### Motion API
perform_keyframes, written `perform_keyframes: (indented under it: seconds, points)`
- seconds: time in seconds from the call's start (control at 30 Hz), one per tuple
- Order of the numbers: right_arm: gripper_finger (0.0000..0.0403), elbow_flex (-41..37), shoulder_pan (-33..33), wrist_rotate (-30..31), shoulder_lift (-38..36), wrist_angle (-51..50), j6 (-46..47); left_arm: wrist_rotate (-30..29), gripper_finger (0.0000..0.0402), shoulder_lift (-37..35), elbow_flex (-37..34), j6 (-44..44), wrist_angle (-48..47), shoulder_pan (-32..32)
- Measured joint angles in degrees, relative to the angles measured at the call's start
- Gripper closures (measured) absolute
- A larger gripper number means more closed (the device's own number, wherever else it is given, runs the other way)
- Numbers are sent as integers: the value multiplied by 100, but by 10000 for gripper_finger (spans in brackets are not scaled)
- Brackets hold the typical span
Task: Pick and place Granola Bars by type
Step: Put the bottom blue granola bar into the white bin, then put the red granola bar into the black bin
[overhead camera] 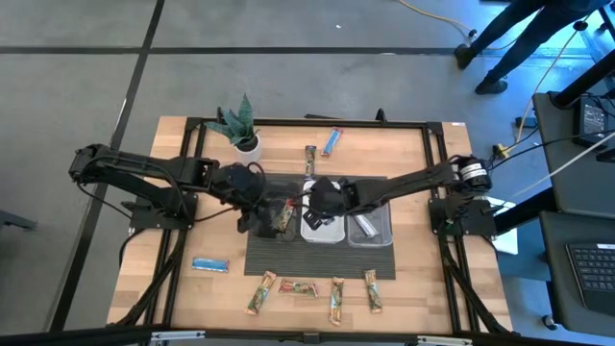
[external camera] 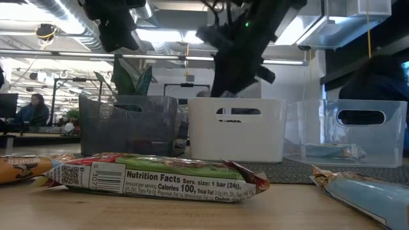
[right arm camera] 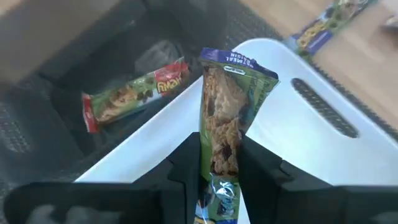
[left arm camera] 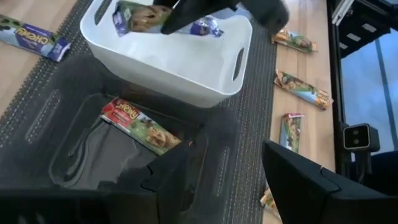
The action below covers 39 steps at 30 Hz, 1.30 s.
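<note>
Granola bar [right arm camera: 227, 118] held over the white tray [right arm camera: 311, 130], ready to be sorted by type

Right pincer [right arm camera: 219, 171] is clamped shut on a purple-topped granola bar, gripping its lower half so the bar stands clear above the white tray, presumably the bin meant for that kind; left pincer [left arm camera: 245, 174] hangs about half open and empty above the black tray [left arm camera: 56, 124], where a red-wrapped bar [left arm camera: 140, 124] already lies flat on the bottom, so it appears to have just let go there; the clear tray [overhead camera: 370, 226] sits at the right of the row with a bar inside; several more bars [overhead camera: 312, 288] wait loose on the table [overhead camera: 173, 288] in front of the trays, a blue one [overhead camera: 209, 264] to the left, and two lie behind the trays.
</note>
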Motion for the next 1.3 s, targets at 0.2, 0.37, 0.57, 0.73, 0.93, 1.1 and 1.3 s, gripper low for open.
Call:
perform_keyframes:
  seconds: [0.2,0.37,0.57,0.73,0.93,1.1,1.3]
  points:
    - [304,0,1,-179,378,5,-13,-47,206,0,0,0,-9,-32]
    - [304,0,1,-421,592,4,-12,-48,208,2,0,66,-12,-32]
    - [303,2,1,-538,640,10,-259,-48,206,0,0,241,-295,-32]
    - [290,2,-10,-782,638,13,-573,-38,207,2,0,137,-575,-32]
    - [246,4,-10,-784,638,17,-588,-43,207,0,0,-41,-492,-32]
    - [220,58,-21,-920,551,-251,-740,-46,206,2,0,-47,-433,-30]
    - [219,416,-131,-1522,88,-1054,-1493,-48,202,2,0,-154,-440,-30]
